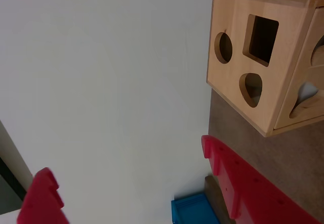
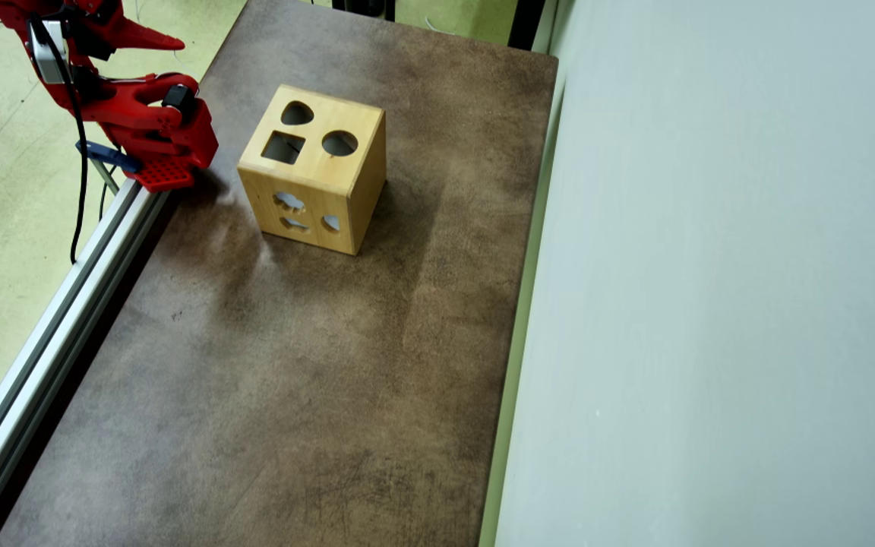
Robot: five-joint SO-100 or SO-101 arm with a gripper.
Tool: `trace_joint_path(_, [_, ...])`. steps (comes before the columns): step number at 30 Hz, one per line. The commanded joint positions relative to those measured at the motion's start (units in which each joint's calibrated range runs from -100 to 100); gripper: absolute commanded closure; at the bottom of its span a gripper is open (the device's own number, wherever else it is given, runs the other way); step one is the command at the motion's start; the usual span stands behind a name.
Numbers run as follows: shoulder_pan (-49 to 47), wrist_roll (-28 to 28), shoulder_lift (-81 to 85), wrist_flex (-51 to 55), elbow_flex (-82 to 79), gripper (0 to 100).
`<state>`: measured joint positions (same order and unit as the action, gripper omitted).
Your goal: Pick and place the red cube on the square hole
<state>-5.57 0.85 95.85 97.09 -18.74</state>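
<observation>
In the wrist view, the pincer [image 1: 126,168] is seen with its two red fingers set wide apart and nothing held between them; a pale wall fills the gap. The box [image 1: 263,62] is seen at upper right, its top face turned toward the camera, with the square hole [image 1: 261,39] flanked by a round and a rounded-triangle cutout. A blue part [image 1: 192,210] is seen at the bottom edge. The cube is not shown. In the overhead view, the arm [image 2: 130,106] is folded at the worktop [image 2: 293,365] corner, moving slowly, clear of the box [image 2: 314,169]. The square hole [image 2: 283,147] faces upward, just beside the pincer. No cube is visible on the worktop; its location cannot be determined.
</observation>
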Motion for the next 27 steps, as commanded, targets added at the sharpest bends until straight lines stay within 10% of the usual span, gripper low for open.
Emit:
trace_joint_path(1, [-0.15, 0.00, -0.43, 0.09, 1.12, 69])
trace_joint_path(14, [-0.15, -0.10, -0.35, 0.17, 6.75, 97])
trace_joint_path(27, [-0.15, -0.10, -0.35, 0.41, 8.81, 98])
